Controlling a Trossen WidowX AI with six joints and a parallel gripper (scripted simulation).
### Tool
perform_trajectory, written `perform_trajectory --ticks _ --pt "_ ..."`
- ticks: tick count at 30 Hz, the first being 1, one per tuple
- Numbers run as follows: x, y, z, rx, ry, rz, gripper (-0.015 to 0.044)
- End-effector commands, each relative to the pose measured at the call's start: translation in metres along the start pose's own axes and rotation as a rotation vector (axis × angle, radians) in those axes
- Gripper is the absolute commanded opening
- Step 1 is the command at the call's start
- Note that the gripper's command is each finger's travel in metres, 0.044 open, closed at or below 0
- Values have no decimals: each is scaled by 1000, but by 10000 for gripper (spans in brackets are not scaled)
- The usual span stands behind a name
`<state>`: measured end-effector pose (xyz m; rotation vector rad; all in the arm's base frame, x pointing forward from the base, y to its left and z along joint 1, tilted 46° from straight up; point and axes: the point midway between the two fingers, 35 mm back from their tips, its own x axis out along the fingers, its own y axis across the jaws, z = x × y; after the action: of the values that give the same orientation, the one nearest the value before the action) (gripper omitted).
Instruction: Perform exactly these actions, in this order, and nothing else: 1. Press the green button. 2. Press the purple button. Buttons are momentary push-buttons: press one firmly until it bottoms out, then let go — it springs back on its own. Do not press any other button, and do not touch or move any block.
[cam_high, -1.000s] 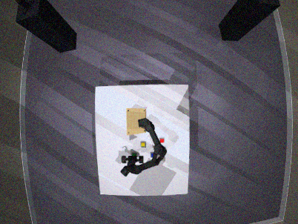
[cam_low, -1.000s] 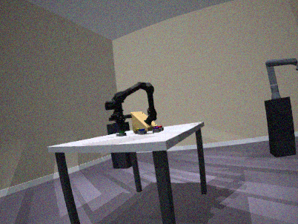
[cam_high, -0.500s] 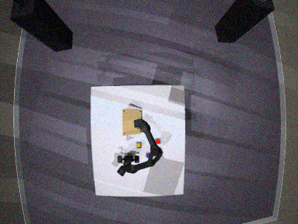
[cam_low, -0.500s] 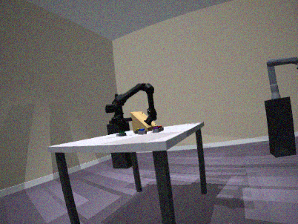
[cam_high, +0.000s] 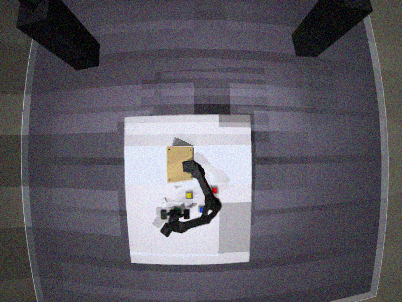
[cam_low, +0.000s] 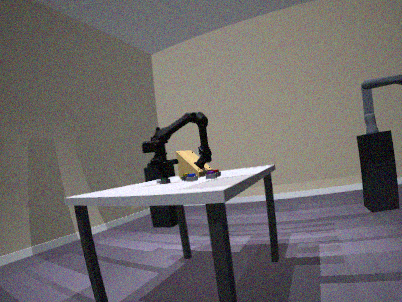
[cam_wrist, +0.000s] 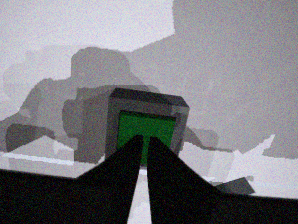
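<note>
The green button (cam_wrist: 146, 124), a square cap in a grey housing, is in the middle of the wrist view. My gripper (cam_wrist: 145, 142) (cam_high: 175, 213) (cam_low: 164, 178) is shut and empty, with its tips together over the near half of the green cap. The cap looks dark and sits low within its housing rim; whether the tips touch it or how far it is pressed I cannot tell. In the top view the gripper hides the green button. I cannot make out a purple button in any view.
A yellow button (cam_high: 188, 195), a blue button (cam_high: 201, 209) (cam_low: 190, 175) and a red button (cam_high: 214, 190) are near the arm, on the white table (cam_high: 142, 245) (cam_low: 150, 200). A tilted wooden board (cam_high: 175, 162) (cam_low: 186, 162) stands by the arm's base. A dark flat piece (cam_wrist: 239, 185) lies right of the fingers.
</note>
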<state>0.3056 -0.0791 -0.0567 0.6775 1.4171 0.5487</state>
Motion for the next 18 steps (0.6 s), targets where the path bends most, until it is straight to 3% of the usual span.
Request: perform_trajectory --ticks 1,6,12,18 --pt "1 1 0 4 -3 5 20" --pt "-31 0 0 4 -2 3 20" --pt "-37 0 1 4 -3 3 20" --pt "-96 0 0 5 -2 1 20"
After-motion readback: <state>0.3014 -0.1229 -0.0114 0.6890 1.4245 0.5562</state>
